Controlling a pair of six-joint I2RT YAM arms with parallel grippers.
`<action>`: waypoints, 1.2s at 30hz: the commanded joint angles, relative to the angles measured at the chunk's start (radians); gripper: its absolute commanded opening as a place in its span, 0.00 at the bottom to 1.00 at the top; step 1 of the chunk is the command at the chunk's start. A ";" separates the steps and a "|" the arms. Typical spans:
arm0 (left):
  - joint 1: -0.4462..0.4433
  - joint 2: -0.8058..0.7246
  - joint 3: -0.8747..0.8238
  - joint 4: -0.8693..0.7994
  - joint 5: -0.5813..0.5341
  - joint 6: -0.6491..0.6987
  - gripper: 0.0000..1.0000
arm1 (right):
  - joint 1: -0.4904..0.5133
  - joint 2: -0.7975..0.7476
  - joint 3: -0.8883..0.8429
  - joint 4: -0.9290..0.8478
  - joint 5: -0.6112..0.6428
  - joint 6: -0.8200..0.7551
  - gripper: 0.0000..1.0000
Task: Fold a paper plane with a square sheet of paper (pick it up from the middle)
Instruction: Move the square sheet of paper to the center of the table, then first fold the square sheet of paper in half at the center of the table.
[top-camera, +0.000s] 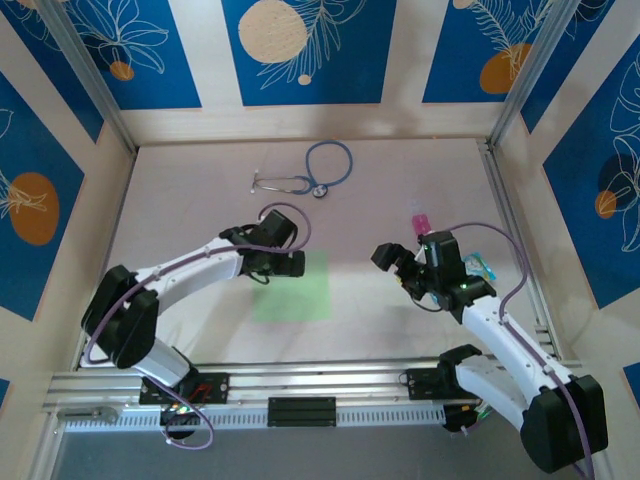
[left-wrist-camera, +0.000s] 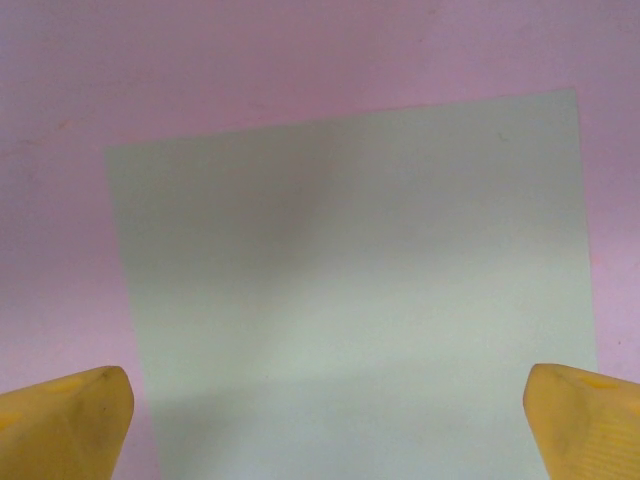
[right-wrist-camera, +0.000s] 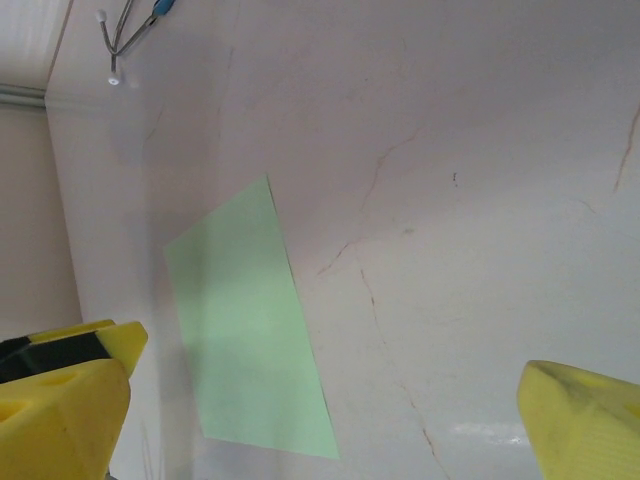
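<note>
Flat square sheet of paper (top-camera: 295, 297), top-left corner hidden behind spread left claw (top-camera: 284, 266)

The square sheet of paper (top-camera: 292, 287) is plain pale green; the bench (top-camera: 190, 190) is pinkish white with faint brown hairlines. The left fingers (left-wrist-camera: 62, 425) and right fingers (right-wrist-camera: 60, 405) are yellow. Wall panels (top-camera: 340, 60) are blue with white leaf outlines and cream and orange discs.

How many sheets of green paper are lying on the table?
1. The green sheet lies flat near the middle of the table, with the left gripper above its far left corner. A second sheet stacked exactly beneath it would be hidden.
</note>
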 joint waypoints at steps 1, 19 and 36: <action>0.010 -0.013 -0.031 0.036 0.048 -0.034 1.00 | 0.010 0.022 0.006 0.023 -0.035 -0.004 0.99; -0.035 0.181 0.151 -0.142 0.081 -0.112 0.93 | 0.085 0.215 0.116 -0.044 -0.021 -0.031 0.98; -0.048 0.287 0.220 -0.188 0.114 -0.124 0.94 | 0.095 0.245 0.135 -0.070 -0.029 -0.028 0.98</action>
